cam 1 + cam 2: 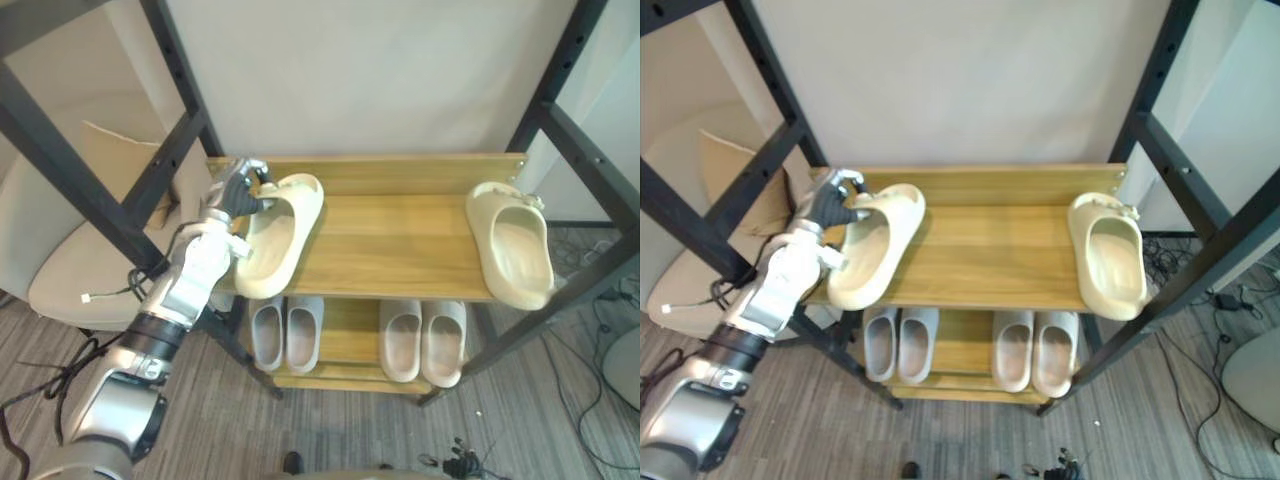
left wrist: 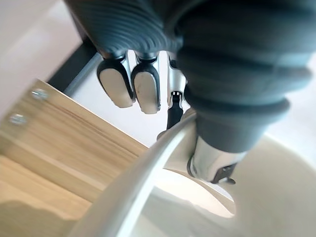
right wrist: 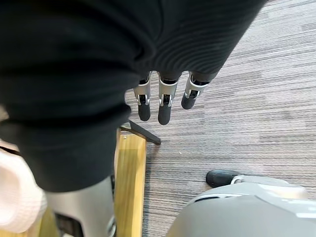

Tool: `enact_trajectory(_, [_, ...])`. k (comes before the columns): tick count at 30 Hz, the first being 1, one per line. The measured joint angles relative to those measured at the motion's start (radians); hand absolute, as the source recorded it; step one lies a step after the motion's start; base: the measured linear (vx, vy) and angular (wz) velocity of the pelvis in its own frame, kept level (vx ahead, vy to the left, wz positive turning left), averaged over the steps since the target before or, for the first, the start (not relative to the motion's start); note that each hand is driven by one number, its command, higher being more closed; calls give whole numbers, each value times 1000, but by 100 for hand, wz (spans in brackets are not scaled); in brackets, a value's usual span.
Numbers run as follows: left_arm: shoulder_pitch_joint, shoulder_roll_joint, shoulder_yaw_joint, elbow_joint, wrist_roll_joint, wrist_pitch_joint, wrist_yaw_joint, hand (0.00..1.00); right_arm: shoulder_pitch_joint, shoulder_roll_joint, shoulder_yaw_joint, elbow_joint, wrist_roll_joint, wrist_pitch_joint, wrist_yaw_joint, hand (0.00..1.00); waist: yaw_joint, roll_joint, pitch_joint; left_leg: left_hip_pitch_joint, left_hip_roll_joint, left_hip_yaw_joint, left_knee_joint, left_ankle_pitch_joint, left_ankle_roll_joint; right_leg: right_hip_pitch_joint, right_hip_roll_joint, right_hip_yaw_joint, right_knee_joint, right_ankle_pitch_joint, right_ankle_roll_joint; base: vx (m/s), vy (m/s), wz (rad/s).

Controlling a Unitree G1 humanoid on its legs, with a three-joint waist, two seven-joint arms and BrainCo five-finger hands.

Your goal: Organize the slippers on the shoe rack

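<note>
Fingers (image 2: 129, 84) of left hand (image 1: 232, 192) curled over the side wall of a cream slipper (image 1: 282, 235), thumb inside, gripping it. Slipper slanted on the top shelf of the shoe rack (image 1: 400, 245), right under those fingers. Well apart from them, at the shelf's other end, a second cream slipper (image 1: 512, 245). Lower down, a grey pair (image 1: 269, 335) and a beige pair (image 1: 400, 340). Right hand (image 3: 165, 106) fingers straight and slack, hanging over carpet (image 3: 256, 113).

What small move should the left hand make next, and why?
Probably carry the left slipper rightward along the top shelf toward the right slipper. The left hand is curled on the left slipper's rim at the shelf's left end, and the two matching slippers lie at opposite ends.
</note>
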Motion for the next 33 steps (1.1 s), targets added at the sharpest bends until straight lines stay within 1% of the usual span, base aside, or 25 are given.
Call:
enact_trajectory(3, [-54, -23, -32, 31, -2, 1, 14, 100, -12, -6, 0, 4, 9, 0, -4, 0, -16, 5, 3, 0, 0, 0, 0, 0, 0, 0, 0, 1, 0, 0, 0, 0, 0, 0])
enact_trajectory(7, [-110, -69, -43, 36, -11, 0, 15, 100, -29, -12, -1, 23, 32, 0, -5, 0, -35, 16, 9, 2, -1, 2, 0, 0, 0, 6, 0, 3, 0, 1, -1, 0, 0, 0])
enact_trajectory(10, [-149, -97, -69, 66, -12, 0, 16, 100, -36, -16, -2, 36, 33, 1, -6, 0, -38, 24, 14, 5, 0, 8, 0, 0, 0, 7, 1, 9, 0, 1, -1, 0, 0, -7])
enact_trajectory(11, [-155, -104, -79, 72, -12, 0, 16, 100, -38, -19, -3, 36, 36, 1, -6, 0, -44, 29, 17, 8, 0, 14, 0, 0, 0, 6, 0, 14, 0, 1, -2, -2, 2, -13])
enact_trajectory(13, [-159, -121, -80, 86, -12, 0, 16, 100, -38, -23, -3, 36, 37, 1, -7, 0, -46, 35, 23, 13, 0, 26, 0, 0, 0, 6, 0, 25, 0, 2, -3, -9, 2, -15])
enact_trajectory(15, [-170, -137, -85, 108, -12, 6, 16, 100, -40, -24, -6, 34, 38, 1, -8, 0, -57, 40, 31, 12, 1, 28, 0, 0, 0, 2, 0, 33, 3, 3, -2, -26, -1, -7])
enact_trajectory(19, [-210, -186, -119, 108, -13, 14, 20, 100, -36, -16, -33, 27, 39, 1, -14, 0, -59, 41, 31, -17, 4, 32, 0, 1, 1, -44, 2, 45, 30, 2, -1, -15, 4, -4])
enact_trajectory(22, [-222, -237, -140, 108, -12, 14, 26, 100, -28, -11, -43, 24, 47, 1, -27, 0, -63, 42, 32, -12, 2, 46, 1, 1, 1, -48, -1, 56, 39, 0, 2, -3, 14, -10])
enact_trajectory(23, [-223, -243, -143, 108, -12, 14, 30, 100, -28, -11, -43, 24, 51, 1, -28, 0, -63, 42, 32, -12, 2, 48, 1, 1, 1, -51, -1, 59, 43, -1, 3, -20, 3, -12])
enact_trajectory(24, [-228, -257, -151, 108, -12, 14, 35, 100, -26, -11, -43, 16, 67, 0, -29, 0, -64, 44, 32, -13, 2, 52, 1, 1, 2, -62, -1, 65, 57, -6, 4, -19, -2, -8])
enact_trajectory(29, [-262, -319, -168, 149, -11, 20, 35, 100, -6, -4, -46, -25, 71, -1, -35, 0, -68, 48, 34, -14, -1, 53, 1, 3, 5, -91, -8, 70, 116, -33, 7, -26, -7, -2])
enact_trajectory(30, [-264, -329, -169, 149, -11, 21, 35, 0, -1, -3, -46, -38, 71, 0, -35, 0, -69, 49, 35, -16, -1, 55, 1, 3, 5, -99, -10, 72, 128, -38, 8, 0, 0, 0])
enact_trajectory(33, [-280, -362, -192, 170, -11, 22, 36, 0, 10, 9, -70, -55, 76, -1, -36, 0, -70, 51, 35, -16, -3, 55, 1, 4, 6, -108, -16, 72, 150, -49, 13, -4, -5, 1])
